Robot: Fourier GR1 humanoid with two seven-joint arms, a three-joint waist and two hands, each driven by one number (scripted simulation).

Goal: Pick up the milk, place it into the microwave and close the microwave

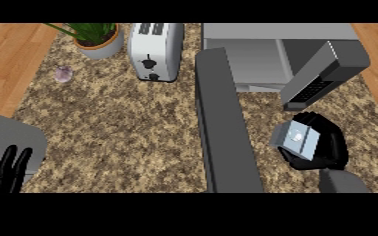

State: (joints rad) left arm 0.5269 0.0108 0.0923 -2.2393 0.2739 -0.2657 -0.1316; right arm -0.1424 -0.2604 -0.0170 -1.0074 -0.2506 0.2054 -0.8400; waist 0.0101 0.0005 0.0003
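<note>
At the lower right of the head view, your right hand [325,147] had its black fingers [336,145] curled round the milk [297,139], a small pale carton that sat tilted in the grasp, held above the bench [125,130] and not resting on it. Just beyond the carton stood the microwave [277,45], with its door [325,72] swung open toward the hand and its cavity showing to the right of that door. A long dark grey slab [225,130] ran down the bench on the carton's left; it was that open door.

Your left hand [13,167] rested at the lower left edge, fingers straight and holding nothing.

From there the risk lay in the approach: the open door hung near the route in, so the carton or your forearm could have clipped it. Tilted as it was, the milk might also have tipped over once set down.

Further off stood a toaster [155,50] and a potted plant [96,37].
</note>
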